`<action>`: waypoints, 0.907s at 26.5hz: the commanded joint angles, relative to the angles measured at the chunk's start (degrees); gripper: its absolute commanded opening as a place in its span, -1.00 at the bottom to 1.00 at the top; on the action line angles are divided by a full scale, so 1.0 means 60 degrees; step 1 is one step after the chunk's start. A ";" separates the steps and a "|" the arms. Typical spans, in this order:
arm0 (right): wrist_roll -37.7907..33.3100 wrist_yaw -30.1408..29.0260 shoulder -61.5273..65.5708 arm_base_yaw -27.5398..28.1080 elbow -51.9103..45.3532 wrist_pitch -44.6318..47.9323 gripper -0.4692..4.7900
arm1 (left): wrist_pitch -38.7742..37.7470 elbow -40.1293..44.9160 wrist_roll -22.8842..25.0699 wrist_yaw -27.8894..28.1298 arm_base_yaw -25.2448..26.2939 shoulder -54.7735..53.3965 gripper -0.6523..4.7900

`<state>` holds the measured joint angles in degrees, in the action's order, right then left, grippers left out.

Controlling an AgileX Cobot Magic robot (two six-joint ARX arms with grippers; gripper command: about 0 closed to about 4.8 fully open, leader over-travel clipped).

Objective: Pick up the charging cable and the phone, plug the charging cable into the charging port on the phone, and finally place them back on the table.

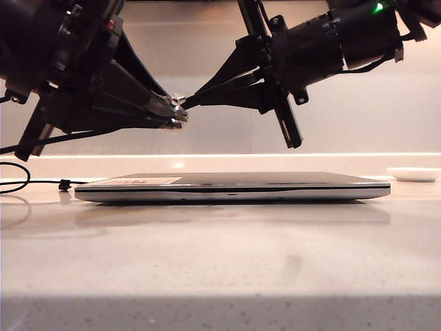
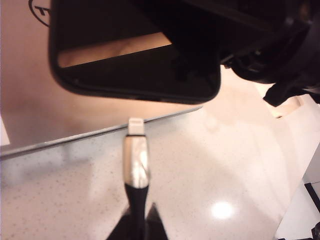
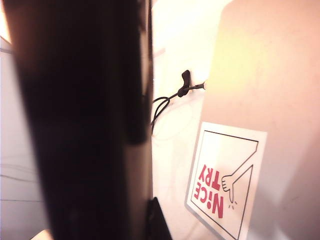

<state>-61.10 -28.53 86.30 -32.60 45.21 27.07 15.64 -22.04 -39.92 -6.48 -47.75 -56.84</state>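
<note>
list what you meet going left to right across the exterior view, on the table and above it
charging cable trailing on the table → left gripper shut on the plug → right gripper holding the phone → small white dish far right; laptop spans the middle below.

The exterior view sits low at the pale speckled table's (image 1: 220,276) near edge, looking level across it. Both wrist views look steeply down, close, sharing the flat silver laptop (image 1: 234,186) and thin black charging cable (image 3: 165,100).

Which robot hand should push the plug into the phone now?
Probably the right hand: the left one grips the charging cable, plug tip just short of the phone edge. The right hand moves the phone toward the plug.
</note>
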 commanded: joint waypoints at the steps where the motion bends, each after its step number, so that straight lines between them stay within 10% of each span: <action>1: -0.0044 0.0025 -0.0004 -0.0025 0.0069 0.0532 -0.84 | 0.0135 -0.0004 0.0004 -0.0036 -0.0015 0.0011 -0.78; 24: -0.0102 0.0062 0.0109 -0.0357 0.0073 0.0576 -0.84 | 0.0128 -0.0004 0.0011 -0.0036 -0.0015 0.0011 -0.78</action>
<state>-61.32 -28.08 87.46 -34.65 45.19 27.51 15.64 -22.04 -39.92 -6.48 -47.75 -56.82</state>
